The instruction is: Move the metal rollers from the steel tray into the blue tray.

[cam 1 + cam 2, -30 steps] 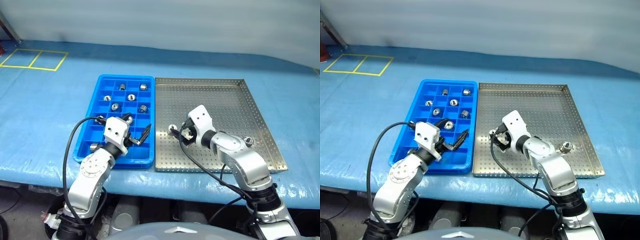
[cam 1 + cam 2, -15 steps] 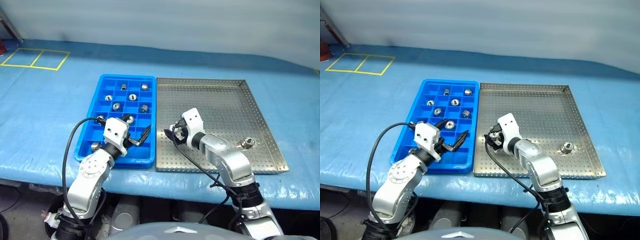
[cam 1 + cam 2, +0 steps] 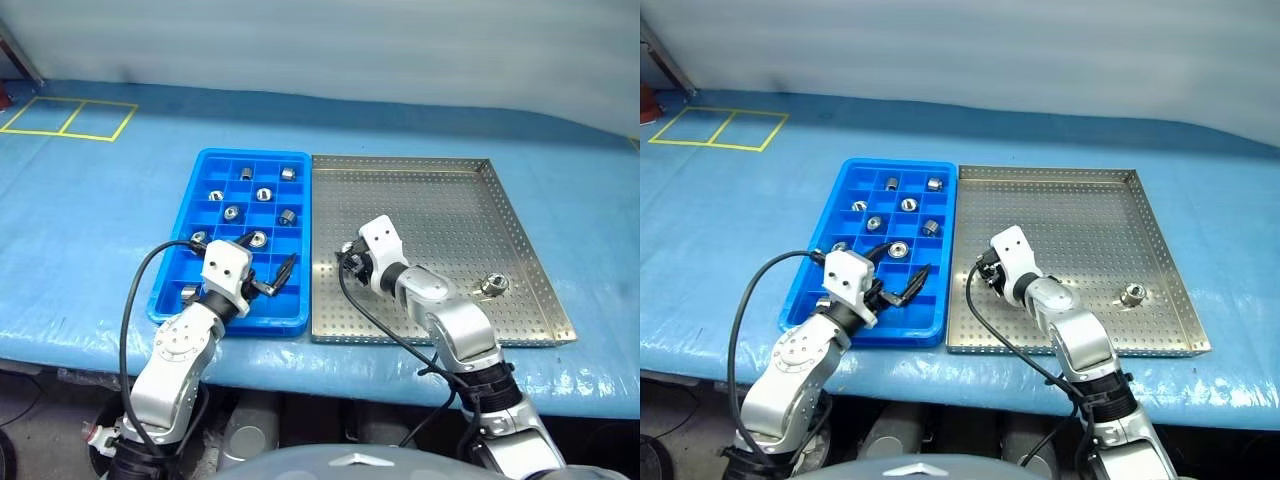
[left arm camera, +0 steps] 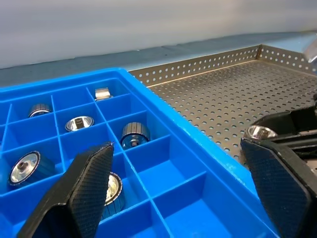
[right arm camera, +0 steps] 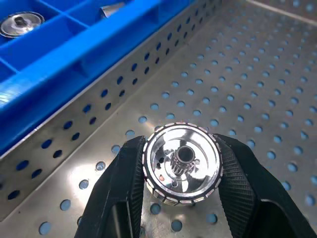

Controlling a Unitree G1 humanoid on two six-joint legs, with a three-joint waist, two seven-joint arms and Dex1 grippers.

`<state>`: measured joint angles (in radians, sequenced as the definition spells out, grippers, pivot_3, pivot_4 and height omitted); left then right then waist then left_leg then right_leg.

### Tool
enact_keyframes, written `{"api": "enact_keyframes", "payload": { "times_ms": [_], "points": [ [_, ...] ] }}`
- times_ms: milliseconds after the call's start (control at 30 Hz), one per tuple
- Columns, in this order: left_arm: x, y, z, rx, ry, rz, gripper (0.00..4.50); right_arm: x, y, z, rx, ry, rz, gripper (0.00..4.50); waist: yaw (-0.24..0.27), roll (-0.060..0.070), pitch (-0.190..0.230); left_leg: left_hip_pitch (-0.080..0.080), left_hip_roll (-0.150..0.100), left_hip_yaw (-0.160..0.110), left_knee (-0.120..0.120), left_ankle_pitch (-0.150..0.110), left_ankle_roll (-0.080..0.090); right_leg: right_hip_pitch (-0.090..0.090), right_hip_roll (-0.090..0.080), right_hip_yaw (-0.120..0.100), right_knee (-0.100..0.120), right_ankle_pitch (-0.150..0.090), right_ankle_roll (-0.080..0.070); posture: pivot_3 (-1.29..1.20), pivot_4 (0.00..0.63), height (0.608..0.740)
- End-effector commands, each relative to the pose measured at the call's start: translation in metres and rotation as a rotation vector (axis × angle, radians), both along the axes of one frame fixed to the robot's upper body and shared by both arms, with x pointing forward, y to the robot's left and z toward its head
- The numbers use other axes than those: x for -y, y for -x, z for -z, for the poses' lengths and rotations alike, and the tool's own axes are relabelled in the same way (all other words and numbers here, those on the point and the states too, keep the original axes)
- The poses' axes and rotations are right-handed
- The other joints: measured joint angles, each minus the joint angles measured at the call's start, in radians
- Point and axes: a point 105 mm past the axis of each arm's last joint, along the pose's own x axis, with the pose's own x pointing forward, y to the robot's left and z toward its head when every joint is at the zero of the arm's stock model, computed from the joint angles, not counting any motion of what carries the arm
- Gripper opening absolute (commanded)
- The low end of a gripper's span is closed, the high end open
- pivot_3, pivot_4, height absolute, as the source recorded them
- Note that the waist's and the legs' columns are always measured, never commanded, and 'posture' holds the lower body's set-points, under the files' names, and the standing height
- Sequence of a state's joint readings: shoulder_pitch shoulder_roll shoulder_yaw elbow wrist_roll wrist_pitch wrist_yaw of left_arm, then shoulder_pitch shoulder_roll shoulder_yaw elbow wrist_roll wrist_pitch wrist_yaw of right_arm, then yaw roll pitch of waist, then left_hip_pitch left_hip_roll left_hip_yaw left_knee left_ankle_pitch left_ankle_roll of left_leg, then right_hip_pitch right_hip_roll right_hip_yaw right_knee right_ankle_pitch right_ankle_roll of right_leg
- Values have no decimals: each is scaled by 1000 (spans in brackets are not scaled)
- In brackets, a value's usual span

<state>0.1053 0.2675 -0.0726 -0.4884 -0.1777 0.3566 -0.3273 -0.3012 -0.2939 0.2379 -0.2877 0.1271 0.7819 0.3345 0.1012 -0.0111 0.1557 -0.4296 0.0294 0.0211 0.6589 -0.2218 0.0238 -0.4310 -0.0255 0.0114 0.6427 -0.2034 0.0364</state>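
Observation:
The steel tray (image 3: 440, 200) lies right of the blue tray (image 3: 250, 154). My right gripper (image 3: 350, 258) is low over the steel tray's left side, close to the wall next to the blue tray. Its two fingers (image 5: 130, 171) press on both sides of a flanged metal roller (image 5: 181, 163), which rests on the perforated floor. Another roller (image 3: 491, 285) sits alone near the steel tray's right rim. Several rollers (image 3: 264, 194) lie in the blue tray's compartments. My left gripper (image 3: 268, 278) hovers open over the blue tray's near right cells, holding nothing.
Both trays rest on a blue table cover (image 3: 100, 220). Yellow tape squares (image 3: 70, 118) mark the far left. A black cable (image 3: 140, 290) loops beside my left arm. The steel tray's raised rim (image 5: 89, 114) stands between the held roller and the blue tray.
My right gripper has moved left toward the steel tray's left wall and closed its fingers onto the roller there. The left gripper stays open in about the same place.

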Motion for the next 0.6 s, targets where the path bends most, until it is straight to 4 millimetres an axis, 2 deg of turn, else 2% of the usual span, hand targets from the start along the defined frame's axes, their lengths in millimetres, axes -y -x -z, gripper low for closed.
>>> {"api": "enact_keyframes", "payload": {
  "times_ms": [33,133,233,467,600],
  "points": [
    [-9,5,-25,114,5,-19,4500,-20,3,-53,145,-11,-103,1708,0,0,0,0,0,0,0,0,0,0,0,0,0,0,0,338,150,740],
    [-19,8,-24,115,-7,-30,4500,-39,6,-73,184,-3,-194,1708,3,0,0,0,1,0,-1,0,0,0,0,-1,0,0,-1,356,150,740],
    [-27,12,-26,106,22,-41,4500,-60,10,-74,174,25,-281,1708,13,0,0,0,1,-1,-2,0,0,0,0,-1,-1,-1,-1,369,150,740],
    [-31,18,-26,95,15,-44,4500,-87,11,-58,116,46,-349,1708,42,0,0,-1,1,-1,-2,0,0,0,-1,-2,-1,-1,-1,391,150,740],
    [-27,19,-24,84,16,-36,4500,-90,15,-40,42,20,-352,1708,52,0,0,-1,1,-1,-2,0,0,0,-2,-2,-1,-1,-1,390,150,740]
  ]
}}
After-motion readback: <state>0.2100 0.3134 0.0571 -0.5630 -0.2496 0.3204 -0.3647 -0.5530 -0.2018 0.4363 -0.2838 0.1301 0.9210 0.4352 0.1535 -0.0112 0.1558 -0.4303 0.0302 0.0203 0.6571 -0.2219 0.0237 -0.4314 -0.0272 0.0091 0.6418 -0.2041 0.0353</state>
